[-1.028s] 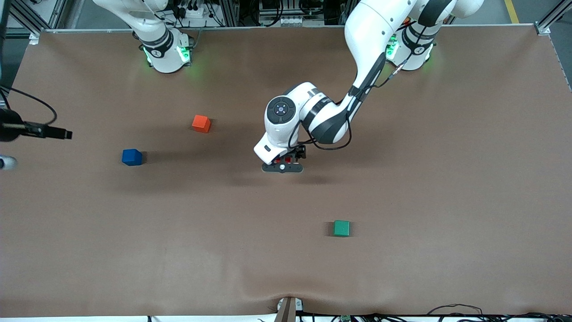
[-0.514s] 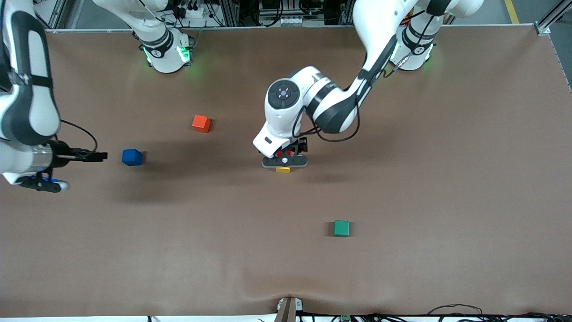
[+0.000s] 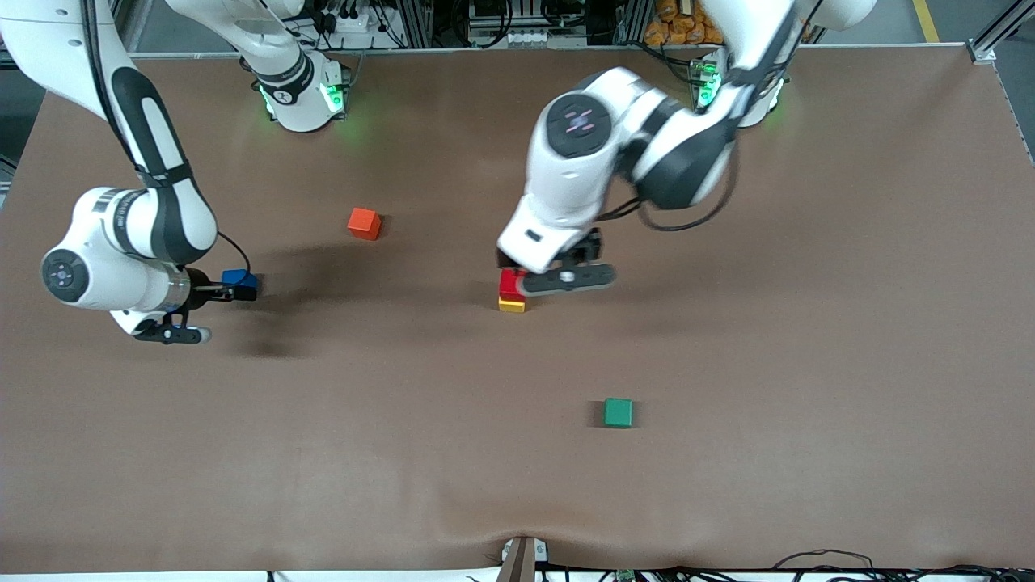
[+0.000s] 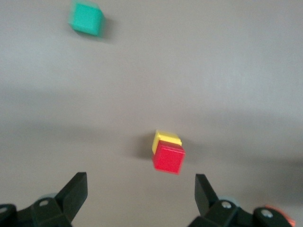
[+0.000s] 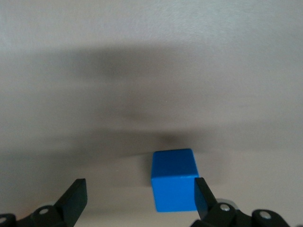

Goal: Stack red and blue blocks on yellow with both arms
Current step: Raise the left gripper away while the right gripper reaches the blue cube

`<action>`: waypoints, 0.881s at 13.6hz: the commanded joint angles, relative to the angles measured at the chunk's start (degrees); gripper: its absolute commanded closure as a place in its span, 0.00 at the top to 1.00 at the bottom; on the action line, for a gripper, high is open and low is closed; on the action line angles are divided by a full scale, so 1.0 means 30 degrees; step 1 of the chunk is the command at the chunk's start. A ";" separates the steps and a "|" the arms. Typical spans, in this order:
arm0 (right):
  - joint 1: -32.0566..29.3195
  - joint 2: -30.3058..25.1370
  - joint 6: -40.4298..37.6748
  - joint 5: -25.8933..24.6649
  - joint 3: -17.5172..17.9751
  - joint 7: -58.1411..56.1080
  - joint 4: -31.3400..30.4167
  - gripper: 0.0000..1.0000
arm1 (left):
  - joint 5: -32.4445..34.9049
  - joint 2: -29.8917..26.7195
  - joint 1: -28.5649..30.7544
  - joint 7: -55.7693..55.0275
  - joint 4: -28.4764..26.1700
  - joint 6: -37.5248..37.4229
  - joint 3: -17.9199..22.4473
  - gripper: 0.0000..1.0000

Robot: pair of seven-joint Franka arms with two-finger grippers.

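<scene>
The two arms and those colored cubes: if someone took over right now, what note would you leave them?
Left gripper: open, holding nothing, in the air above the red block.
Right gripper: open, over the blue block, block not centered between the fingers, not gripped.
Done: red block sits on the yellow cube, a little askew.
Left: grasp the blue block and stack it on the red one.
Orange-red cube and green cube lie apart on the table, not needed.

The small cubes, red, yellow, blue, orange-red and green, looked matt and smooth, the brown table covering dull and cloth-like, the white arm shells glossy plastic.
</scene>
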 commanded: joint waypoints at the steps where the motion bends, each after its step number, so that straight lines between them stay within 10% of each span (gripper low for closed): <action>1: -0.0818 -0.0101 0.0072 -0.0013 -0.0004 -0.2304 -0.0310 1.00 | -0.0164 -0.2401 0.1812 0.2333 -0.0714 -0.1868 0.0003 1.00; 12: -0.1493 0.0895 0.0773 0.1127 0.0025 -0.0814 -0.1101 1.00 | -0.0165 -0.6564 0.9990 1.0334 -0.1122 -0.7288 0.0003 1.00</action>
